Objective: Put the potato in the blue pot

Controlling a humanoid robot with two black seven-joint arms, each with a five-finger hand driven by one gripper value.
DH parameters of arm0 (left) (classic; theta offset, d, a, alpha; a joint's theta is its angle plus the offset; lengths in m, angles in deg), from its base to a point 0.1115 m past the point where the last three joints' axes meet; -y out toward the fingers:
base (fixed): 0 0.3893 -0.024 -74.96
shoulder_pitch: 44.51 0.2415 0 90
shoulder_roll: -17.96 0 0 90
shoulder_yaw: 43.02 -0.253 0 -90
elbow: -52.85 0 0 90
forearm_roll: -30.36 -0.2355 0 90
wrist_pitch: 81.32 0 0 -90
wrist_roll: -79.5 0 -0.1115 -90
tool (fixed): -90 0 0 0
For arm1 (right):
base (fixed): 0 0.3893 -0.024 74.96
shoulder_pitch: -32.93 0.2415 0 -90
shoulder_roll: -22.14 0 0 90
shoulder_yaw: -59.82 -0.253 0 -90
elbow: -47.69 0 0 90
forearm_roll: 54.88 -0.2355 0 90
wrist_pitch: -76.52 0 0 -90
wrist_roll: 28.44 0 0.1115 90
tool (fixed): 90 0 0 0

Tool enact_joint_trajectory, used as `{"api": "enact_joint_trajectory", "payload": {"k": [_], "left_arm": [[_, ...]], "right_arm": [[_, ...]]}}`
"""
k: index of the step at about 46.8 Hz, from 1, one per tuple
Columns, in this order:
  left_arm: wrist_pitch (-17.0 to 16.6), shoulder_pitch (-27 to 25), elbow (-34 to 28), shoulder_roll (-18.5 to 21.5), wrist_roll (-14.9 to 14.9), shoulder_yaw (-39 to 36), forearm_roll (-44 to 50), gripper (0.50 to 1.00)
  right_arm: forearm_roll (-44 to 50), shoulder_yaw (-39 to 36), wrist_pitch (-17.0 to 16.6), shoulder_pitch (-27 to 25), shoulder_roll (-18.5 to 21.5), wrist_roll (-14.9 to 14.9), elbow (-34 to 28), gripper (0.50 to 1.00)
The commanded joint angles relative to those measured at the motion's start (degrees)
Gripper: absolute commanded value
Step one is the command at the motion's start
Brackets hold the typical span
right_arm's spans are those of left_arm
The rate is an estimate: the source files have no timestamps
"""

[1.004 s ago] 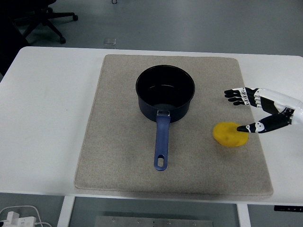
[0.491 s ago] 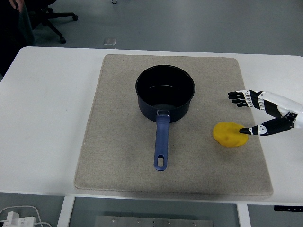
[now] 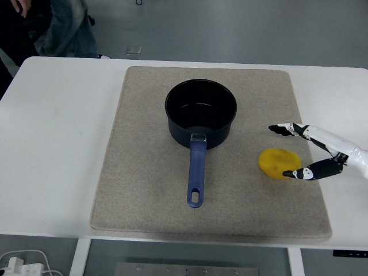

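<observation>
The right hand (image 3: 313, 150) reached in spread wide, holding nothing; its thumb appeared to touch the potato (image 3: 279, 163), the fingers (image 3: 283, 129) apart above it. The potato lay on the beige mat (image 3: 144, 172), right of the blue pot (image 3: 200, 113).

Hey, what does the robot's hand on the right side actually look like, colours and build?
The right hand has slim, jointed fingers in black with small white segments near the knuckles. Behind them a smooth white shell covers the back of the hand and wrist. No cables or markings show. The left arm is out of view.
</observation>
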Motion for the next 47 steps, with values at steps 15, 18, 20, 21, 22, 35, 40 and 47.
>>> {"api": "enact_joint_trajectory", "payload": {"k": [15,18,20,21,22,35,40,47], "left_arm": [[0.00,0.00,0.00,0.00,0.00,0.07,0.00,0.996],[0.00,0.00,0.00,0.00,0.00,0.07,0.00,0.996],[0.00,0.00,0.00,0.00,0.00,0.07,0.00,0.996],[0.00,0.00,0.00,0.00,0.00,0.07,0.00,0.996],[0.00,0.00,0.00,0.00,0.00,0.07,0.00,0.996],[0.00,0.01,0.00,0.00,0.00,0.07,0.09,0.996],[0.00,0.01,0.08,0.00,0.00,0.07,0.09,0.996],[0.00,0.01,0.08,0.00,0.00,0.07,0.09,0.996]], "right_arm": [[1.63,2.00,4.66,-2.31,3.08,1.87,-0.79,0.911],[1.54,1.82,4.75,-2.31,3.70,1.87,-1.67,0.915],[1.54,1.82,4.75,-2.31,3.96,1.95,-2.20,0.917],[1.54,1.74,4.75,-2.31,4.14,2.04,-2.37,0.917],[1.54,1.82,4.75,-2.31,4.23,2.04,-2.46,0.917],[1.54,1.74,4.75,-2.31,5.63,2.30,-4.22,0.915],[1.63,2.09,4.75,-2.31,6.25,3.53,-5.89,0.901],[1.71,2.17,4.84,-2.40,6.69,4.15,-7.82,0.821]]}}
